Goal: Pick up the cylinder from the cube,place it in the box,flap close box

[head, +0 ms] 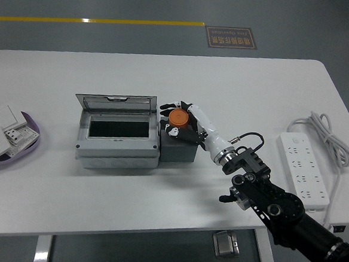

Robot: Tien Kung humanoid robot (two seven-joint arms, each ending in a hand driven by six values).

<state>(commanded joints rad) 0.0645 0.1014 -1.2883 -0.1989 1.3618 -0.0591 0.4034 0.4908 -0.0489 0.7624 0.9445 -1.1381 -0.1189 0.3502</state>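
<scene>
One cylinder [178, 117] within robot hand [184, 123]

On my screen I see only one arm [282, 213], the right one. It is made of black segments with round joint housings, and some small round caps and screws sit on the sides of these housings. Near the wrist there is a bright metal ring, silver in colour. A thin black cable [250, 138] makes a loop above the wrist and ends at a small plug. The right hand [190, 125] has a white shell on its back. Its fingers [175, 106] are black with lighter parts.
</scene>
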